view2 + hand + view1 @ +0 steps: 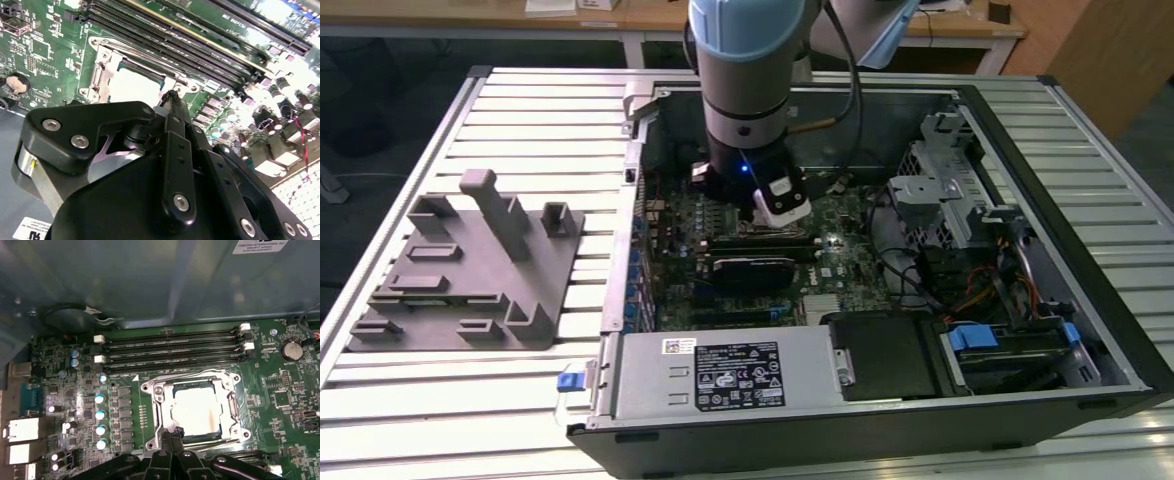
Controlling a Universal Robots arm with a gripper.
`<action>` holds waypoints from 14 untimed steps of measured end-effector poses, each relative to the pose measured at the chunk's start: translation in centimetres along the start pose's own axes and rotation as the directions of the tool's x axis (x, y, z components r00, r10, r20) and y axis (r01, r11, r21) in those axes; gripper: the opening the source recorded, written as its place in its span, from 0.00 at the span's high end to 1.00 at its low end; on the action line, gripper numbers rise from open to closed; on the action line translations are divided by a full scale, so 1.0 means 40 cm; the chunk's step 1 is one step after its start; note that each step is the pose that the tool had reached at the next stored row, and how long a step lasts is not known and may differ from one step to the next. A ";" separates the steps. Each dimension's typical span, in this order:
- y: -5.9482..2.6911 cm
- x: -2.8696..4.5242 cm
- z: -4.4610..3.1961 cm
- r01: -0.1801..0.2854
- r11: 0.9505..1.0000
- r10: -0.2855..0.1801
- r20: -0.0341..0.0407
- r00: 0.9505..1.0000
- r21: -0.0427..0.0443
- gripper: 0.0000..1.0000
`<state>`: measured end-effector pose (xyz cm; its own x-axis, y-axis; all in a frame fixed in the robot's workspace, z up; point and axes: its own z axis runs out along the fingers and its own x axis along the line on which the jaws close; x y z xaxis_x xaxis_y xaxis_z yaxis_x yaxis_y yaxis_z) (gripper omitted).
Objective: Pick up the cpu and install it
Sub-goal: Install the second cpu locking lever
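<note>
cpu seated in socket frame | end effector beside its edge | fingers together, empty

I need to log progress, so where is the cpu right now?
In both wrist views the cpu lies flat inside the metal socket frame on the motherboard, beside the memory slots, just beyond the gripper.

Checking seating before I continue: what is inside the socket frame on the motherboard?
The cpu lies flat inside the metal socket frame, its silvery top showing in both wrist views. The end effector covers the near edge; contacts underneath are hidden.
</note>
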<state>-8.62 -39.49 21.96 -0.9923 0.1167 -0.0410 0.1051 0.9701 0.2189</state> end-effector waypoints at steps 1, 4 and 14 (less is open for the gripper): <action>0.003 -0.002 0.001 0.000 1.000 0.000 0.001 1.000 0.005 0.89; 0.010 -0.008 0.005 -0.001 1.000 0.001 0.003 1.000 0.021 0.89; 0.045 -0.038 0.023 -0.002 0.999 0.002 0.006 1.000 0.045 0.89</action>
<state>-6.85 -37.74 21.53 -0.9917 0.1201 -0.0462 0.1103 0.9783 0.1751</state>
